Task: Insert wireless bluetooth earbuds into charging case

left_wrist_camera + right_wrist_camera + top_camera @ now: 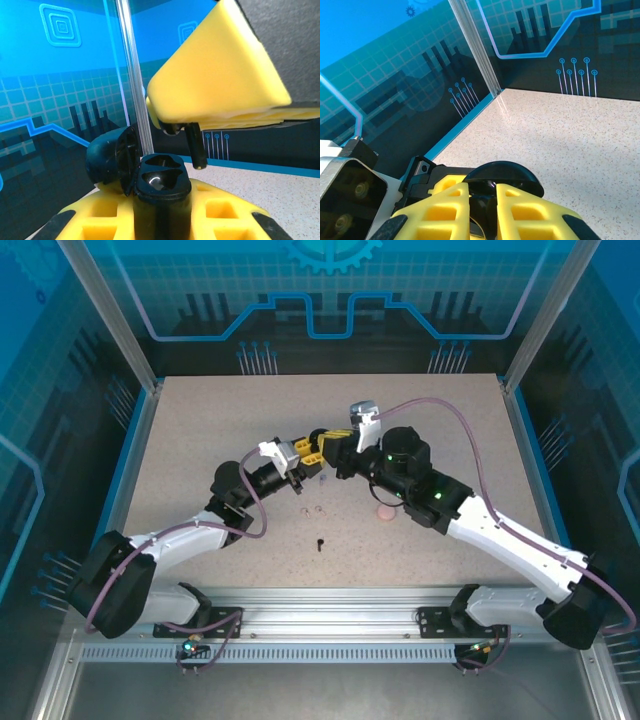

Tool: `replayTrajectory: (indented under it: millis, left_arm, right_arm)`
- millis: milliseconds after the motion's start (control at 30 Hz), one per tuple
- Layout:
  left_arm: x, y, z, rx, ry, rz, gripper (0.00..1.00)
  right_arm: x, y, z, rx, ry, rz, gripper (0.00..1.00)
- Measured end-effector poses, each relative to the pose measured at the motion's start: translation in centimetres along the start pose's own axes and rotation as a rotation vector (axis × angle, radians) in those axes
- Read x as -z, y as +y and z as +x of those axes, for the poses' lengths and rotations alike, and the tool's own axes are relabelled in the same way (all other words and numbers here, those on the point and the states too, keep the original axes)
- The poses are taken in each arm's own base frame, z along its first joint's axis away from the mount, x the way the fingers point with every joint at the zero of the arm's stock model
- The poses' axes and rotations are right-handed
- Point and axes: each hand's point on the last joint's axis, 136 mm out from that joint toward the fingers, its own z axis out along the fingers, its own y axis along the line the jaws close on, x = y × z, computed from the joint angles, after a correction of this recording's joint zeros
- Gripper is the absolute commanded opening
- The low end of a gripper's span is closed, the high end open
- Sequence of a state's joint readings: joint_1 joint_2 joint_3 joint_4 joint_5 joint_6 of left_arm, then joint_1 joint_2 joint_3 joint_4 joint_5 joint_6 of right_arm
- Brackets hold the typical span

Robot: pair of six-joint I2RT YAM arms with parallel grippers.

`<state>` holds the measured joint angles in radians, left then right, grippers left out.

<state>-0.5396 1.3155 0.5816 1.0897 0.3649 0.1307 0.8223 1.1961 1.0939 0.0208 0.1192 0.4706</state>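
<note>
My left gripper (160, 212) is shut on a black charging case (162, 180), held upright off the table. Its lid (107, 160) hangs open to the left and both sockets look empty. Just above the case, the right gripper's yellow fingers (220, 85) pinch a black earbud (194, 145), stem pointing down, a little right of the sockets. From the right wrist, my right gripper (482, 200) is shut on that earbud, with the case's lid (502, 175) below. In the top view the left gripper (303, 452) and right gripper (330, 445) meet at mid-table.
A second black earbud (320, 543) lies on the table nearer the arm bases, with two pale pink earbuds (310, 510) just above it. A pink round case (385, 512) sits under the right forearm. Glass walls with metal posts (132, 75) enclose the table.
</note>
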Motion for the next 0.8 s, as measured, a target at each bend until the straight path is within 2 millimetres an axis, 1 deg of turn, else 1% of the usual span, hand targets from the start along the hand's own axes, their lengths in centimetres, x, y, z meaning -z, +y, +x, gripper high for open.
replayTrajectory:
  millis: [233, 367, 600, 800]
  left_arm:
    - [0.0, 0.0, 0.0, 0.000, 0.000, -0.001, 0.00]
    - [0.0, 0.0, 0.0, 0.000, 0.001, -0.001, 0.00]
    - [0.0, 0.0, 0.0, -0.001, 0.000, 0.000, 0.00]
    - [0.0, 0.0, 0.0, 0.000, 0.000, 0.000, 0.00]
  right_arm:
    - [-0.8, -0.1, 0.3, 0.000, 0.012, 0.004, 0.15]
    - [-0.9, 0.0, 0.2, 0.001, 0.013, 0.002, 0.15]
    - [-0.7, 0.4, -0.5, 0.001, -0.003, -0.006, 0.14]
    - [0.3, 0.8, -1.7, 0.000, -0.038, -0.017, 0.13]
